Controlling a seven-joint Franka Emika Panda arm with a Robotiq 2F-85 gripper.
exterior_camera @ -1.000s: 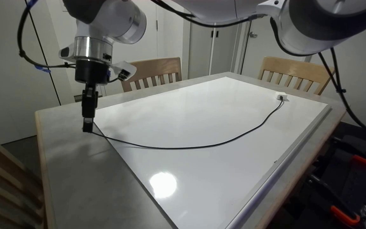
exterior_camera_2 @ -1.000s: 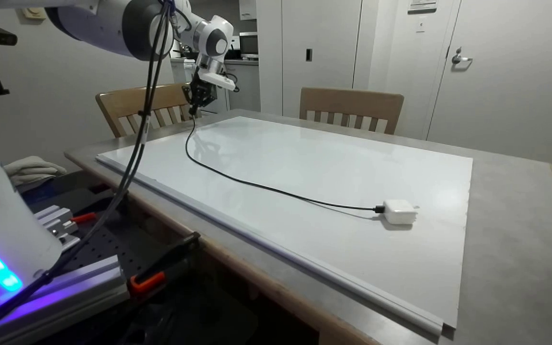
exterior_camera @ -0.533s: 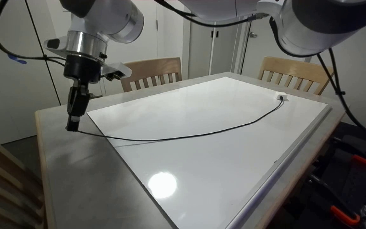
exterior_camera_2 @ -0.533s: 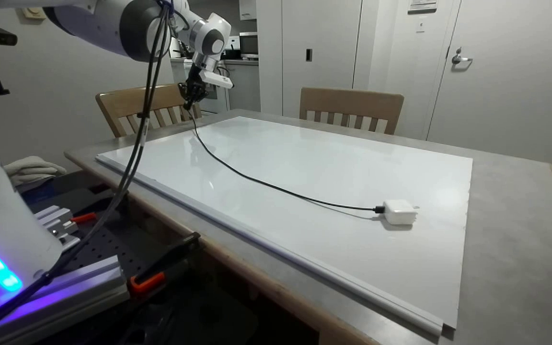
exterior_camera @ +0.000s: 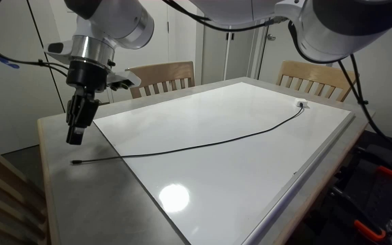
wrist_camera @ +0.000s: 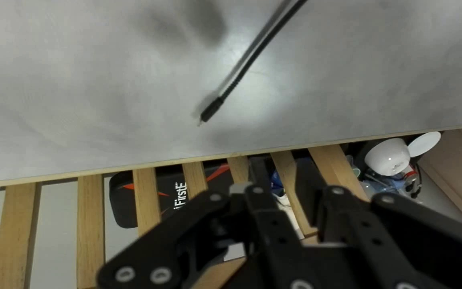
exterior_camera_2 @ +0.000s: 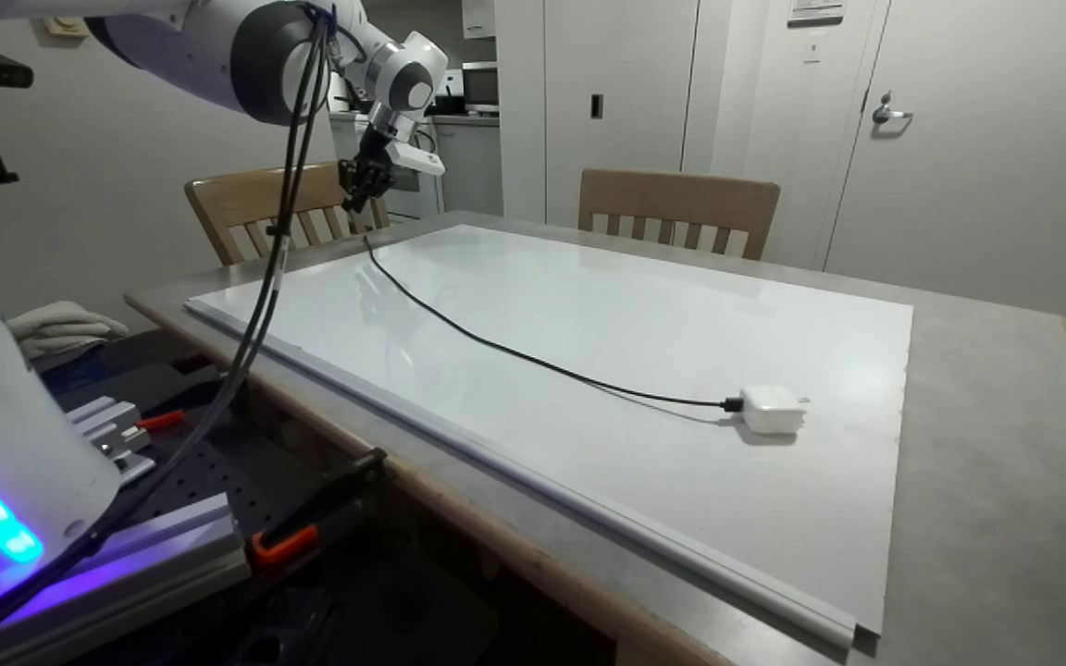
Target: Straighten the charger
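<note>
The charger's thin black cable [exterior_camera: 216, 144] runs in a gentle curve from a white plug block [exterior_camera: 299, 102] across the white board. Both also show in an exterior view, cable [exterior_camera_2: 514, 353] and block [exterior_camera_2: 771, 410]. The cable's free end, a small connector [exterior_camera: 77, 162], lies past the board's edge over the grey table. In the wrist view the connector [wrist_camera: 212, 109] has a black sleeve and a pale tip, with its shadow beside it. Whether it touches the table is unclear. My gripper [exterior_camera: 75, 137] is open and empty above the connector; its fingers stand apart in the wrist view [wrist_camera: 283, 168].
The white board [exterior_camera: 216, 180] lies on the grey table [exterior_camera: 97, 200] with a raised rail [exterior_camera_2: 533, 472] along one side. Wooden chairs [exterior_camera: 163, 73] stand round the table. A chair's slats [wrist_camera: 90, 224] lie beyond the table edge, below the fingers.
My gripper moved outward past the board's edge, drawing the cable from a deep curve to a flatter one. It then opened, and the connector dropped from the fingers toward the table.
</note>
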